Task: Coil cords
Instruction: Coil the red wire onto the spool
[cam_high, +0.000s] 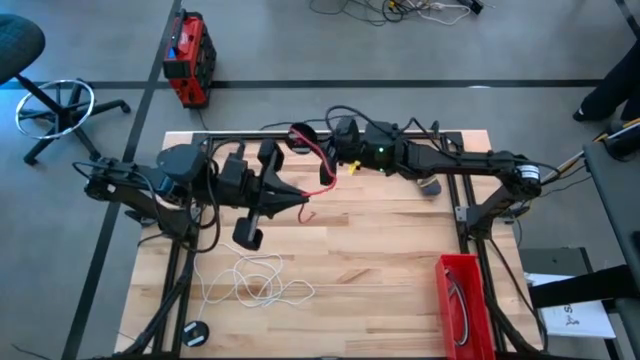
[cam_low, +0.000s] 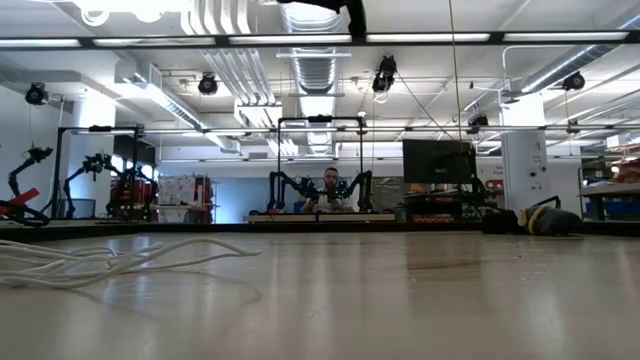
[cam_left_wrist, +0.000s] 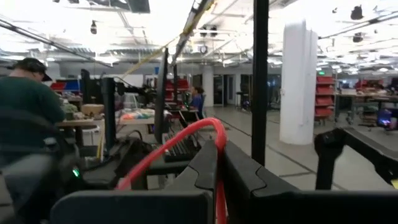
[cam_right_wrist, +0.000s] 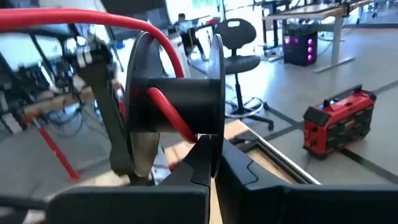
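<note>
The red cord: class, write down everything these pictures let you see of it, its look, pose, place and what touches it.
The red cord is a thin, flexible, glossy cable that looks plastic-sheathed. In the high view it hangs in the air between the two arms near the table's far edge. The left gripper is shut on it, the cord arching up from between its jaws. In the right wrist view it wraps onto a black spool that the right gripper holds. No plug shows.

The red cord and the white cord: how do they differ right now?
The red cord hangs in the air between both grippers, while the white cord lies on the table. The red cord winds onto a black spool; the white cord sprawls in loose tangled loops. The left gripper pinches the red cord; nothing touches the white cord. Both are thin and flexible.
</note>
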